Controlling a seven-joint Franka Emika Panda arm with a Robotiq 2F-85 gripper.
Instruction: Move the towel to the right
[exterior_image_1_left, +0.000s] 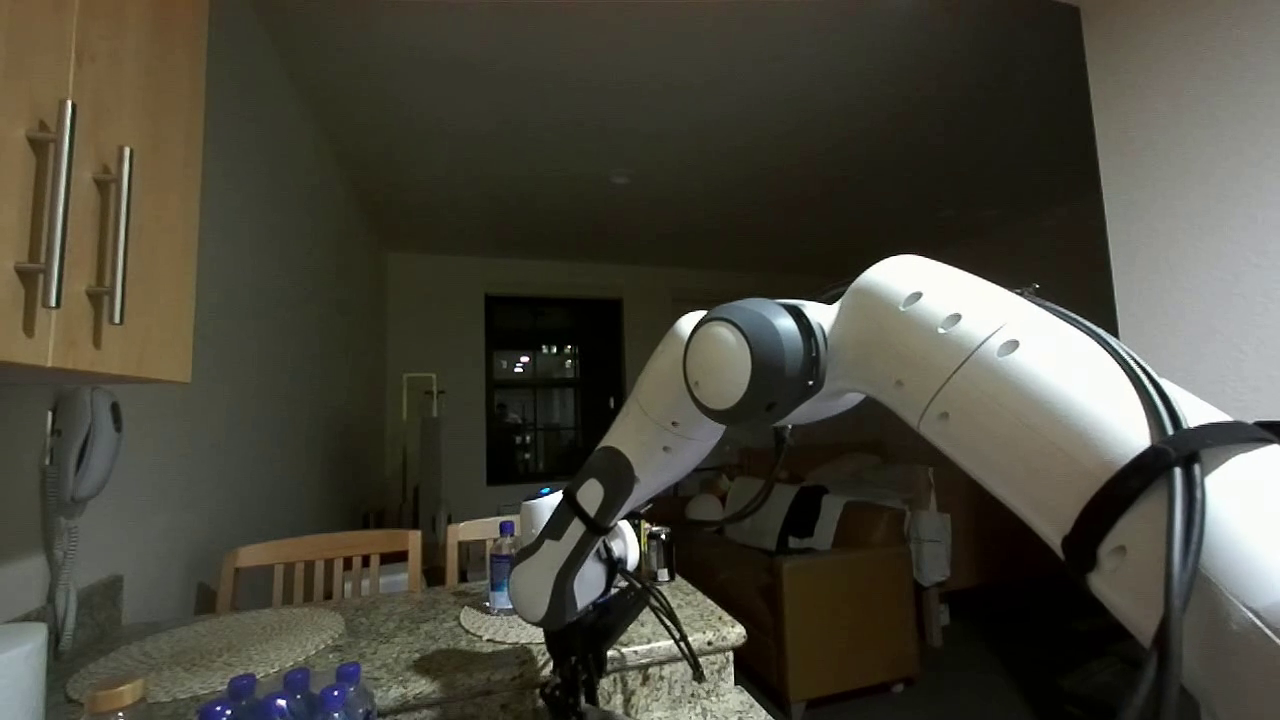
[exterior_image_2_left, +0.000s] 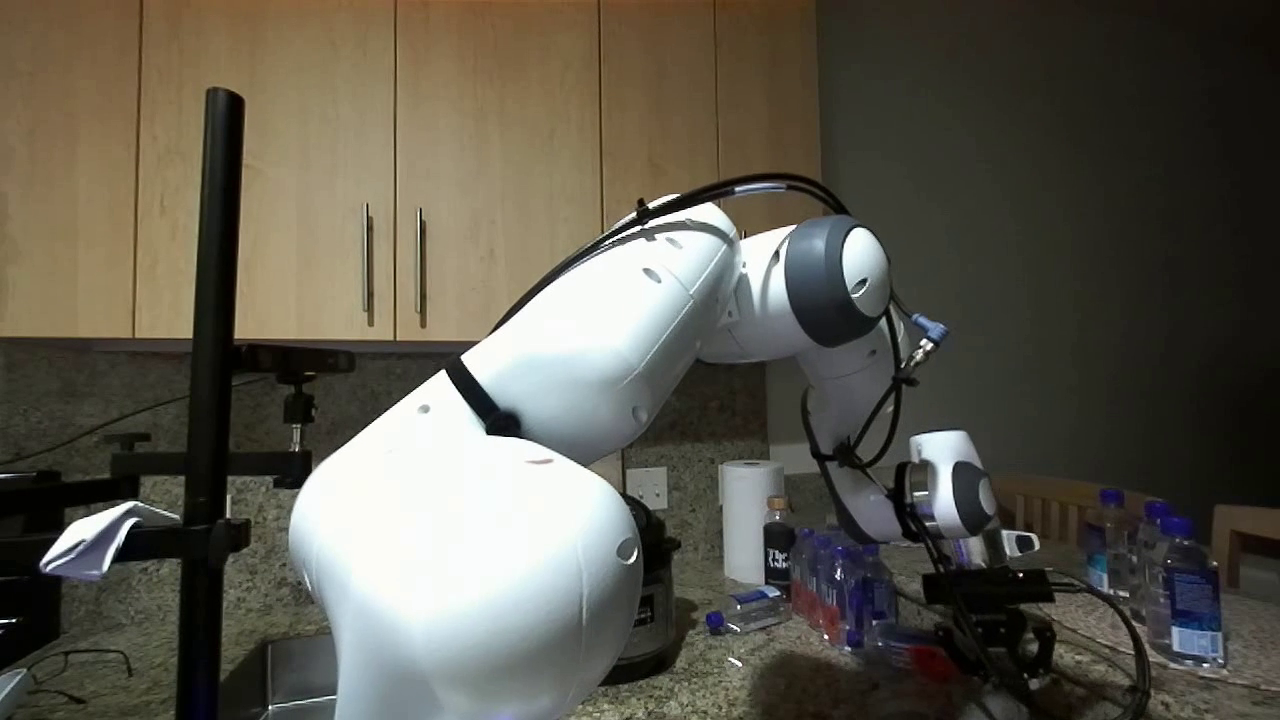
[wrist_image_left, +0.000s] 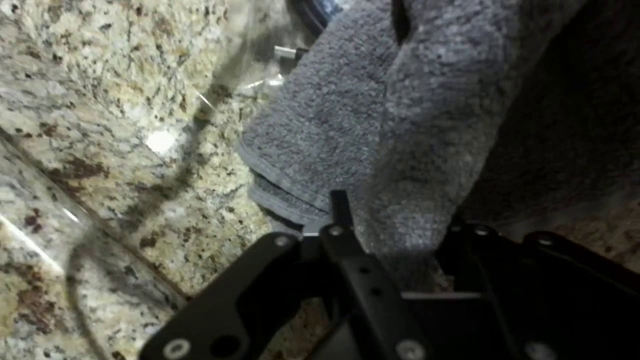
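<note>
Grey, fuzzy towel (wrist_image_left: 345, 115) is right at the tool (wrist_image_left: 395, 230), but whether this is the grabbing, moving or releasing stage I can't say. Wrist view has the good stuff: a tall fold of it rises between the fingers (wrist_image_left: 342, 212), and the rest spreads out past them. The folded corner just beside one finger lies on the stone table (wrist_image_left: 90, 125), so at least that part isn't off the surface.

Is it gripped? Honestly can't tell. The fingers stand apart with towel filling the gap, and that could be a proper pinch, one coming open, or just a straddle. One finger is mostly lost in shadow too. Both exterior views don't help: the tool sits so low that its tips are cut off or too murky to read.

So what's done: the tool is at the towel. What's left, I reckon: whatever remains of grabbing it, moving it to the right and letting go, then back off. No clue where exactly "right" ends, nothing marks a spot.

One thing I'd watch: a little metal connector (wrist_image_left: 285, 51) sits at the towel's edge beyond the fingers, and it might get dragged along. Also, in an exterior view some blue-capped bottles (exterior_image_2_left: 835, 590) look near the tool, so a low sideways sweep could knock them.
</note>
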